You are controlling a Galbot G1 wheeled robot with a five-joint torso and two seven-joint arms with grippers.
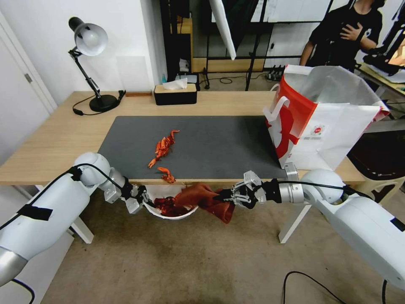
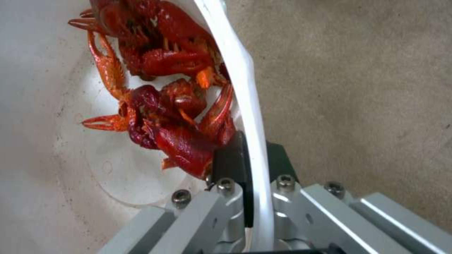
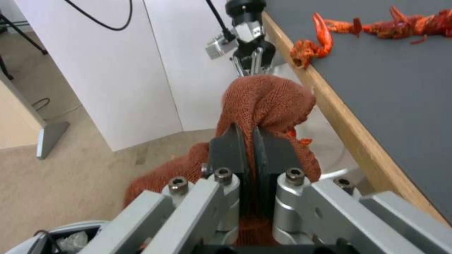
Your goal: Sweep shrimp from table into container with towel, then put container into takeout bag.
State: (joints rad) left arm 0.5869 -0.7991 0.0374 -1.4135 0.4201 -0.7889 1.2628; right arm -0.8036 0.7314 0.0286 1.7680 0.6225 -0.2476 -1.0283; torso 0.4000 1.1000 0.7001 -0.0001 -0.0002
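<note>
- Shrimp point(image 1: 163, 147): a loose line of them lies on the dark mat point(image 1: 219, 143) of the table point(image 1: 46, 143), and one point(image 1: 167, 175) sits right at the table's near edge. More of them are already down in the container point(image 1: 168, 211).
- Container: it is held just below and out from the table's near edge, under that edge shrimp. The left gripper point(image 1: 141, 198) has its fingers pinched together on the thin white rim point(image 2: 245, 88), one pad point(image 2: 231, 158) inside the wall and one outside.
- Towel point(image 1: 206, 198): it hangs in the air just out from the table's near edge, draped partly over the container's right side. The right gripper point(image 1: 225, 196) is clamped on a bunch of it, pads point(image 3: 226, 151) pressed tight on the knit point(image 3: 268, 98).
- Takeout bag point(image 1: 325, 122): it stands open-topped at the table's right end, well apart from the container.
- Handling, as I judge it: the shrimp look light, hard-shelled and leggy, so they should snag and tumble rather than slide cleanly. A broad towel push toward the edge suits them better than pinching.
- The container wall looks thin and flexes at the clamp. A rim grip holds it, but added load could tilt or buckle it, so keep it level.
- The towel is soft and limp. A bunched grip works, though its loose tail may drag shrimp sideways.
</note>
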